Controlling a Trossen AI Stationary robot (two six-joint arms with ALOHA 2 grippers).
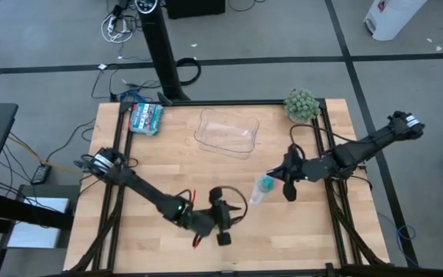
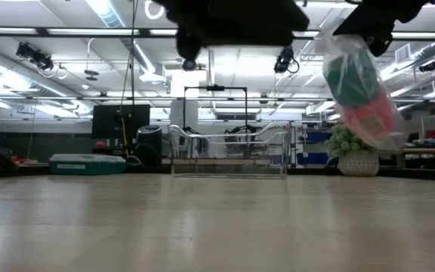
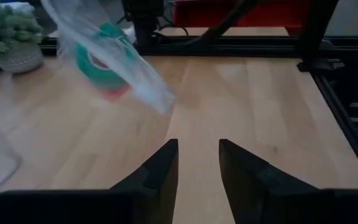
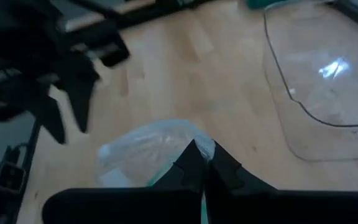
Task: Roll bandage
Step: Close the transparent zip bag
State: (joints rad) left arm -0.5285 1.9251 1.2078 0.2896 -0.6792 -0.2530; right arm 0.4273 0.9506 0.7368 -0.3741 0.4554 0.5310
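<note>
The bandage (image 2: 355, 74) is a teal roll inside a clear plastic bag (image 1: 261, 190), together with a small pink block (image 2: 370, 115). My right gripper (image 1: 274, 178) is shut on the bag right of the table's middle and holds it above the table. It also shows in the right wrist view (image 4: 204, 163). My left gripper (image 1: 233, 215) is open and empty near the table's front middle, pointing toward the bag. The left wrist view shows its fingers apart (image 3: 197, 158) and the bag (image 3: 114, 62) farther off. My right gripper pinches the bag's clear plastic at its upper end (image 4: 194, 142) between its two shut fingers. The bag hangs slanted below the gripper, clear of the table, with the teal roll and the pink block in its lower part (image 2: 368, 106).
A clear plastic tray (image 1: 227, 131) stands at the far middle of the table. A small potted plant (image 1: 301, 104) is at the far right corner. A flat teal-patterned packet (image 1: 145, 117) lies at the far left corner. Bare wood lies between the two grippers.
</note>
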